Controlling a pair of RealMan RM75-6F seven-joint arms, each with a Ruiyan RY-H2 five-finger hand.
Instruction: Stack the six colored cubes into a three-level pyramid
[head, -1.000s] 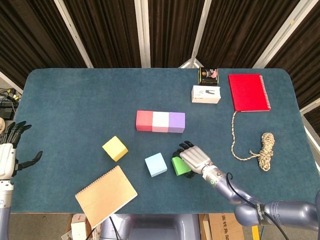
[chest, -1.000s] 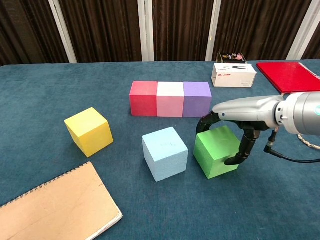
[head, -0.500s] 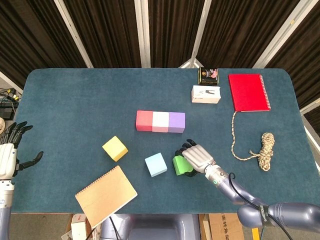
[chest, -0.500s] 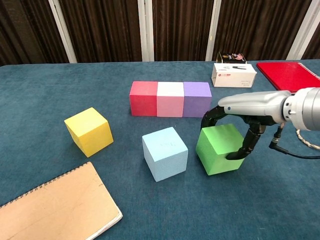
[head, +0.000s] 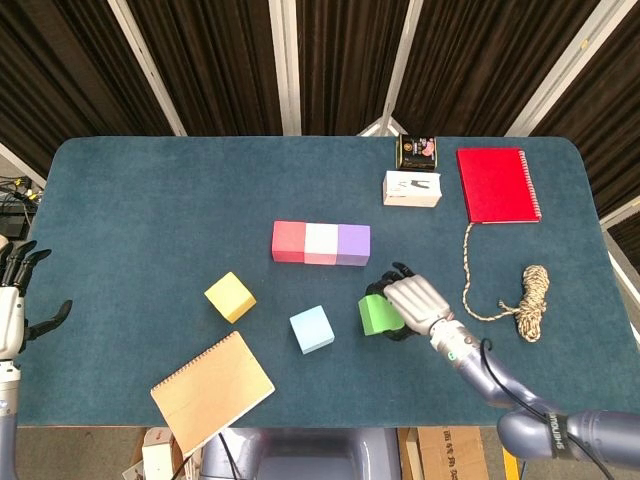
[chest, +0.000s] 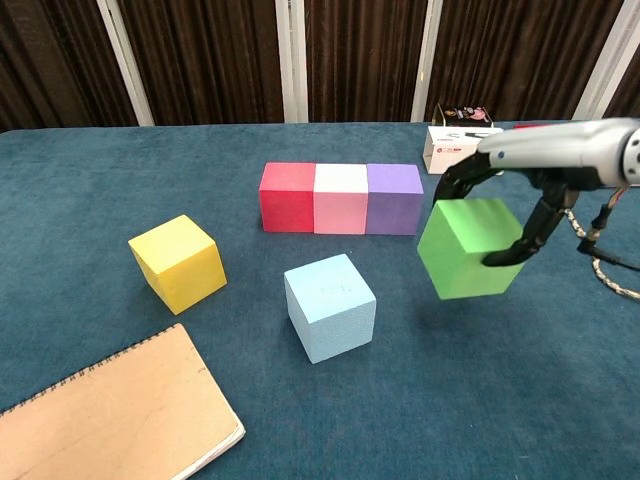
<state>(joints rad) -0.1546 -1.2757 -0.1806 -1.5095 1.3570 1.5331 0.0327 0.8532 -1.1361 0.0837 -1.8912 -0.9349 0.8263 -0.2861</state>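
Rising off the blue table cloth (chest: 90, 180), the green foam cube (chest: 468, 247) now hangs in the air, slightly tilted, where a second ago it sat on the cloth. The right hand (head: 418, 304) clamps it from above, fingers on opposite faces. It has drifted toward the row of red cube (chest: 287, 196), pink cube (chest: 340, 198) and purple cube (chest: 394, 198), but is still only being lifted. The pale blue cube (chest: 331, 306) and yellow cube (chest: 177, 262) wait apart. The left hand (head: 14, 300) idles, fingers spread.
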